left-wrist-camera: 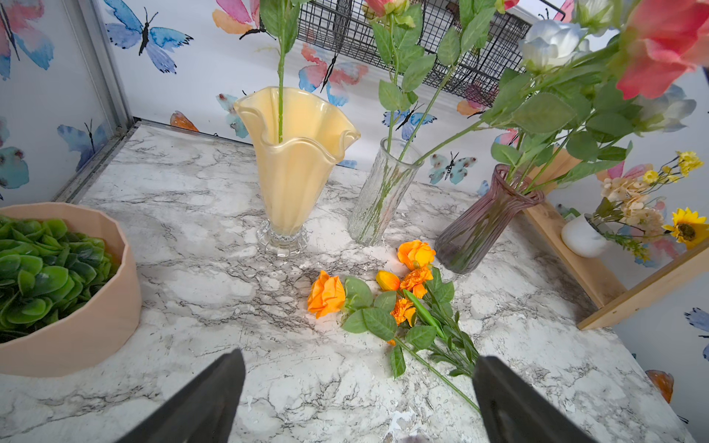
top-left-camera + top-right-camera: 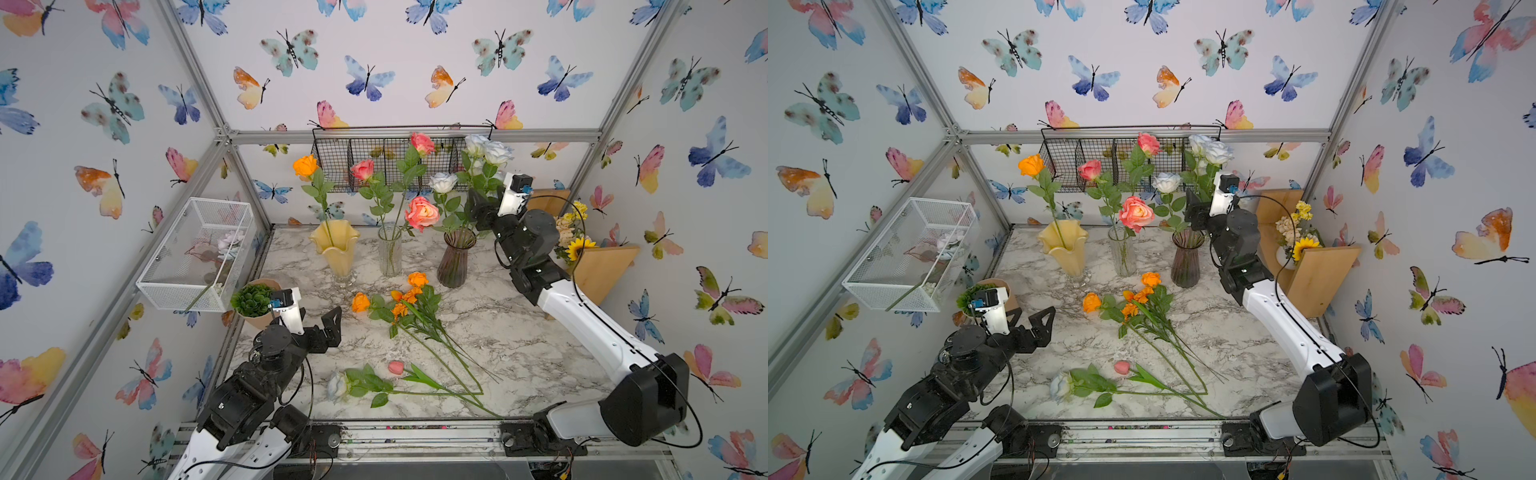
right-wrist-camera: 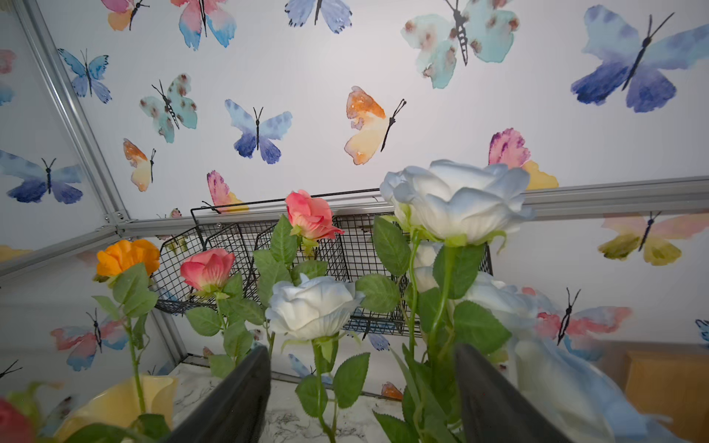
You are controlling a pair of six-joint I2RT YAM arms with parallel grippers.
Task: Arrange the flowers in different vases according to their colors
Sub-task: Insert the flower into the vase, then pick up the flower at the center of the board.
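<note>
Near edge: white rose (image 2: 337,384) and pink tulip (image 2: 396,367) lie loose, orange stems (image 2: 409,297) mid-table; my right gripper (image 3: 361,348) stands spread at the white roses (image 2: 496,151) in the far-right purple vase (image 2: 455,262), left gripper (image 1: 357,356) spread, empty, so I judge this the release step, next a low pinch on a loose stem.

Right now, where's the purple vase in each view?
Both top views: purple vase, right end of the vase row, holding white roses.
Left wrist: purple vase beside the clear ribbed vase, just past the loose orange flowers.
Right wrist: not in view; only its white roses show.
Shared landmark: yellow ruffled vase, in every view.
</note>
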